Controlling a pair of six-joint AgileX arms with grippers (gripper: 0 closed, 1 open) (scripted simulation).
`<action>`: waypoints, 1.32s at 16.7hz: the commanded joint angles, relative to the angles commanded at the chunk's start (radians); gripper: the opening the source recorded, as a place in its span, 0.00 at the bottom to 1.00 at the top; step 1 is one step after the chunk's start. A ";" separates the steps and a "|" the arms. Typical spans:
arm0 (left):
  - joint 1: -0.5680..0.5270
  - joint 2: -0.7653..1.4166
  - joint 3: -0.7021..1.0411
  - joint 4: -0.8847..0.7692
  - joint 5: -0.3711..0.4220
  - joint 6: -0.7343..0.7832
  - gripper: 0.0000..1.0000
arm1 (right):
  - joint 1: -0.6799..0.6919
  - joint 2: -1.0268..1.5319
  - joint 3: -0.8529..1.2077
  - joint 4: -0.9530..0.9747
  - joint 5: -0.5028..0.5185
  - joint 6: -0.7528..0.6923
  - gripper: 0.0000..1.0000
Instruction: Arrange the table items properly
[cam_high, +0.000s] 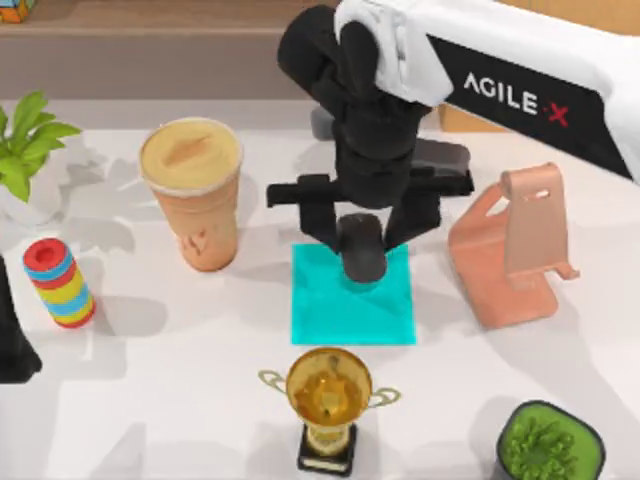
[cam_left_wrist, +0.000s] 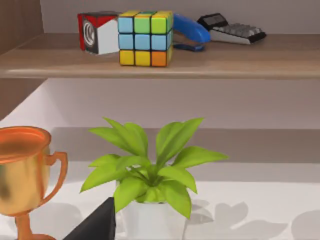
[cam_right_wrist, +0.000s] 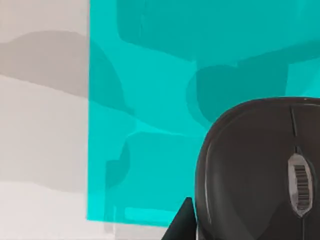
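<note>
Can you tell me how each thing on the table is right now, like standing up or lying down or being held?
mouse: between the right pincer fingers, over the teal mat
orange cup: upright
trophy: upright
ring stack: upright
phone stand: upright, empty
left pincer: parked at the table's left edge

mouse (cam_high: 362, 246) black | mat (cam_high: 352, 312) turquoise | cup (cam_high: 196, 190) orange, cream top

Mouse (cam_right_wrist: 260, 165) cut by frame edge; green planter (cam_high: 548, 443) cropped at bottom.
</note>
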 joint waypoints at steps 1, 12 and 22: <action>0.000 0.000 0.000 0.000 0.000 0.000 1.00 | 0.004 0.022 -0.002 0.012 -0.001 0.045 0.00; 0.000 0.000 0.000 0.000 0.000 0.000 1.00 | 0.002 0.079 -0.011 0.053 -0.002 0.134 0.00; 0.000 0.000 0.000 0.000 0.000 0.000 1.00 | 0.007 0.088 -0.034 0.085 -0.001 0.134 0.23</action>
